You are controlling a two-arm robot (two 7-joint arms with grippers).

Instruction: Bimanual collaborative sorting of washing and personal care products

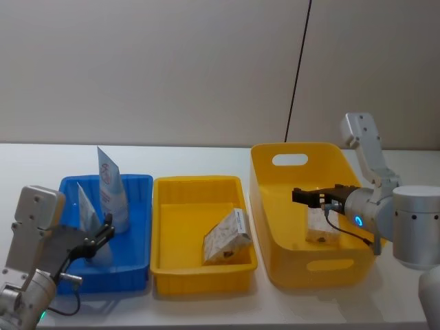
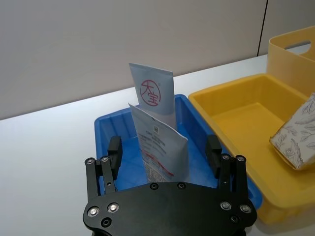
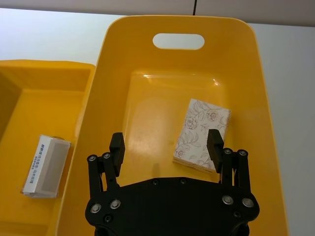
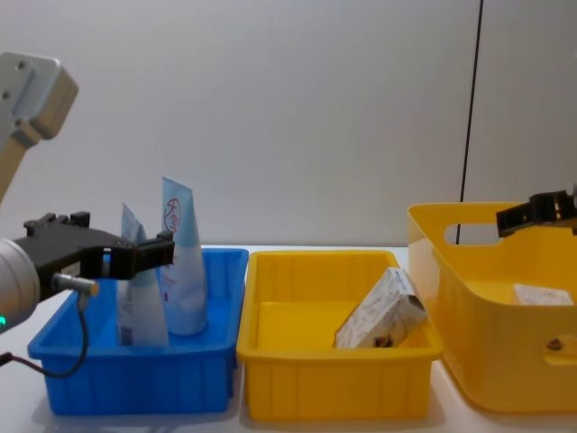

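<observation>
Two pale blue-white tubes stand upright in the blue bin (image 1: 137,180): a taller tube (image 2: 155,93) with a red logo and a nearer tube (image 2: 160,147). My left gripper (image 2: 164,151) is open, one finger on each side of the nearer tube, with a gap on both sides. A patterned box (image 1: 225,240) leans in the shallow yellow bin (image 1: 196,182). Another patterned box (image 3: 202,130) lies flat on the floor of the tall yellow bin (image 3: 113,73). Above that bin hovers my right gripper (image 3: 166,146), open and holding nothing, with the box below its one finger.
The three bins stand side by side on a white table (image 1: 206,155), close to its front edge. A plain wall rises behind the table. A dark seam runs down the wall behind the tall bin. Bare tabletop lies behind the bins.
</observation>
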